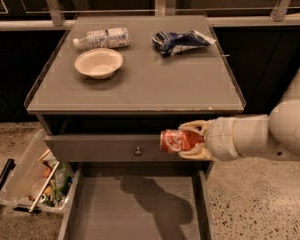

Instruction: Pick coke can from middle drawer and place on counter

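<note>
On the desk (155, 84) a plastic bottle (101, 37) lies back left, a bowl (98, 63) just before it, a snack bag (181, 41) back right. Below the desk's front edge, at right, the pincer (188, 140) clasps the coke can (178, 140) above the open middle drawer (100, 214).
</note>
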`<state>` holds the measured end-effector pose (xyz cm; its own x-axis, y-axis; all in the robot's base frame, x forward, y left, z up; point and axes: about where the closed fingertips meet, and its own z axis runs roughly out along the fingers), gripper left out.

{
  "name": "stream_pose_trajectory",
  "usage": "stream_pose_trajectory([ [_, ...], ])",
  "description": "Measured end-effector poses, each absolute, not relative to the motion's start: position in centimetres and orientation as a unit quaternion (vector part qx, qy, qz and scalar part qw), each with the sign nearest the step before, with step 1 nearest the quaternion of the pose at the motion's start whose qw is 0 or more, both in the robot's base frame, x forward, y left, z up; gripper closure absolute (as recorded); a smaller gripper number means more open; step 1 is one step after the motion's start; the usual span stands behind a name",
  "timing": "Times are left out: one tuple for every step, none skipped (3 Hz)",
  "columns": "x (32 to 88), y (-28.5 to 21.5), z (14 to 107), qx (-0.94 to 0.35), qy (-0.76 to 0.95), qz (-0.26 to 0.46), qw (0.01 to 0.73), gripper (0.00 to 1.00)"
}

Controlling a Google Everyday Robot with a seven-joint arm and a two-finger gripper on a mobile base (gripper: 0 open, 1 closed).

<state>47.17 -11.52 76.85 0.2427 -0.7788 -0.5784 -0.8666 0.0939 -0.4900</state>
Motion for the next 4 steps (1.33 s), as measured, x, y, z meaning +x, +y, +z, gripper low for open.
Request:
stream_pose_trajectory([
  [47.6,-13.9,82.6,-0.667,0.600,0.031,0.440,1.00],
  [49.4,-16.4,89.0,-0.662,0.589,0.011,0.463,1.00],
  [50.0,-16.8,91.3,-0.660,0.582,-0.002,0.475,1.00],
  [50.2,-16.7,91.4,-0.660,0.582,-0.002,0.476,1.00],
])
